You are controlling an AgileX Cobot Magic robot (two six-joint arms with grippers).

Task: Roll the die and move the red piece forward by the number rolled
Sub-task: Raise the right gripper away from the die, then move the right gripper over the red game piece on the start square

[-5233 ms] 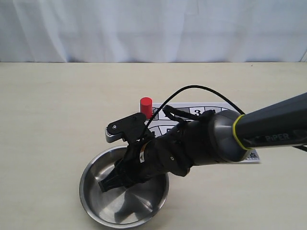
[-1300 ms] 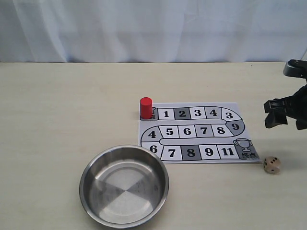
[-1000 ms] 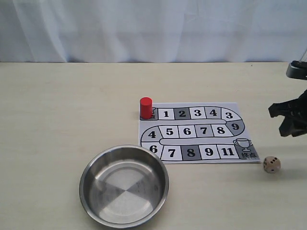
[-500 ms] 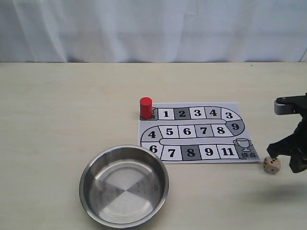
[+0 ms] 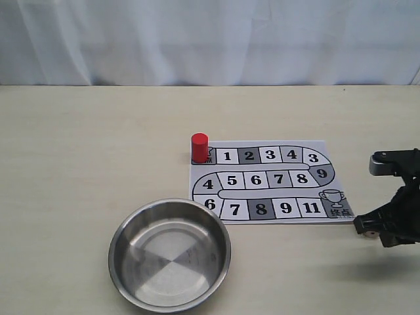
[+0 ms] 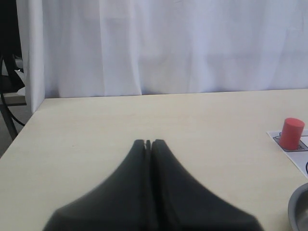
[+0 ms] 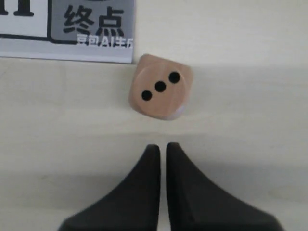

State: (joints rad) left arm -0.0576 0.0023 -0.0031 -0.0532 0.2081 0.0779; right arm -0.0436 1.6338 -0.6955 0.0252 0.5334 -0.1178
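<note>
The die lies on the table just off the board's finish corner, with three black pips on its top face. My right gripper hovers close beside it, fingers nearly together and holding nothing. From the exterior camera, the right gripper sits low at the board's lower right corner and hides the die. The red piece stands upright on the start square at the board's upper left, and it also shows as the red piece. My left gripper is shut and empty, far from the board.
The paper board carries a numbered track from 1 to 11. A steel bowl sits empty in front of the board's left end; its rim shows in the left wrist view. White curtain stands behind the table.
My right gripper left the bowl, swung out to the right, then came down beside the die, which now lies by the board's lower right corner and is covered in the exterior view.
</note>
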